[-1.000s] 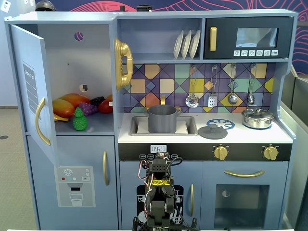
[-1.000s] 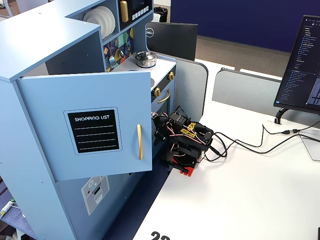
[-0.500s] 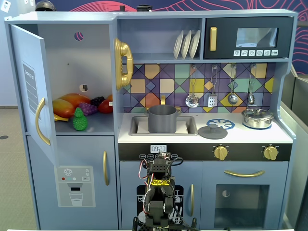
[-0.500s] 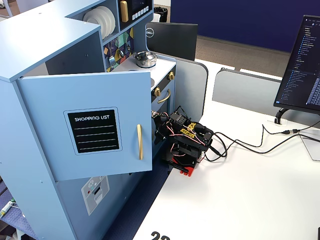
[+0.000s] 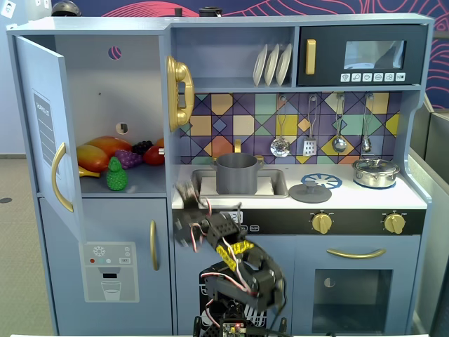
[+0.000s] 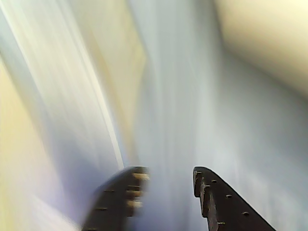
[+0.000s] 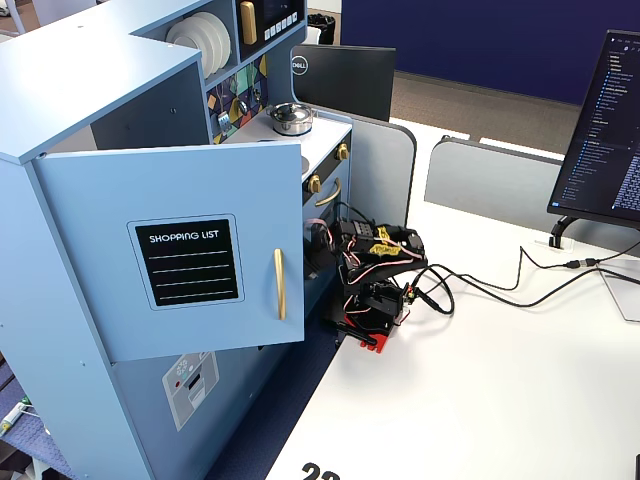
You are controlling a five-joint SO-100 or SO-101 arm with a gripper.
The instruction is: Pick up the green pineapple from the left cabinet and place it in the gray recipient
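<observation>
The wrist view is smeared by motion: only the end effector reads there, its two dark fingers apart with nothing between them, against blurred pale blue and cream streaks. In a fixed view from the front the same end effector is a blur at the front edge of the toy kitchen's counter, below the left end of the sink.

The side-on fixed view alone shows the white desk carrying the arm's base, black cables trailing across it toward one monitor at its far right edge. That view hides the shelf contents behind the open door with its shopping-list panel.

The front view alone shows inside the left cabinet: one green pineapple stands upright near the front edge of the shelf, just ahead of one purple grape bunch, with orange-yellow fruit behind. Farther right, one gray recipient sits in the sink, one gray lid lies on the counter, one silver pot stands near the right end, and three white plates stand on the upper shelf.
</observation>
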